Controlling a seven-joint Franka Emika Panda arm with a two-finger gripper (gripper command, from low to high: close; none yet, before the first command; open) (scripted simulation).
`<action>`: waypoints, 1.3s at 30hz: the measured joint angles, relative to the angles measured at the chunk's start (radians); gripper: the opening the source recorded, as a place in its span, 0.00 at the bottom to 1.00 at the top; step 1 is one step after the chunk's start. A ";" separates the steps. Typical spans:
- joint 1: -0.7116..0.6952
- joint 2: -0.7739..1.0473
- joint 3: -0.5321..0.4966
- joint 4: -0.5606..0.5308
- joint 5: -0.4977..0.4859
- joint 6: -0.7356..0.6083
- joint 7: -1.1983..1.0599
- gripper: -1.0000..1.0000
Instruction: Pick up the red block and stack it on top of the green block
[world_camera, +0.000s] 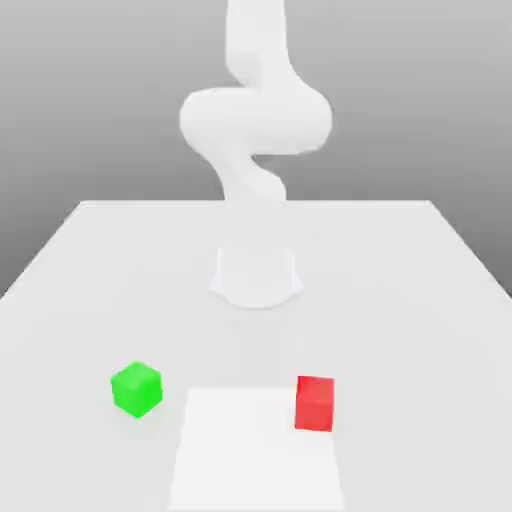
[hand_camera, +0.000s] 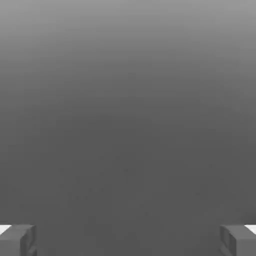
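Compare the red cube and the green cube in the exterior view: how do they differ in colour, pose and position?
The red cube is bright red; the green cube is bright green. The red cube shows one side nearly face-on, while the green cube turns a corner forward. The red cube overlaps the white patch; the green cube sits off it. Both are plain.

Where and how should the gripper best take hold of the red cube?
Probably across two opposite upright faces of the red cube, coming straight down from above. It sits flat with its top uncovered, and the green cube stands well apart, so both fingers should have room.
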 joint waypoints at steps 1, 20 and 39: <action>0.007 0.029 0.006 -0.019 -0.020 0.017 -0.030 0.50; 0.161 0.544 -0.055 -0.355 -0.155 0.330 -0.726 0.50; 0.246 0.837 -0.074 -0.445 -0.020 0.526 -1.113 0.50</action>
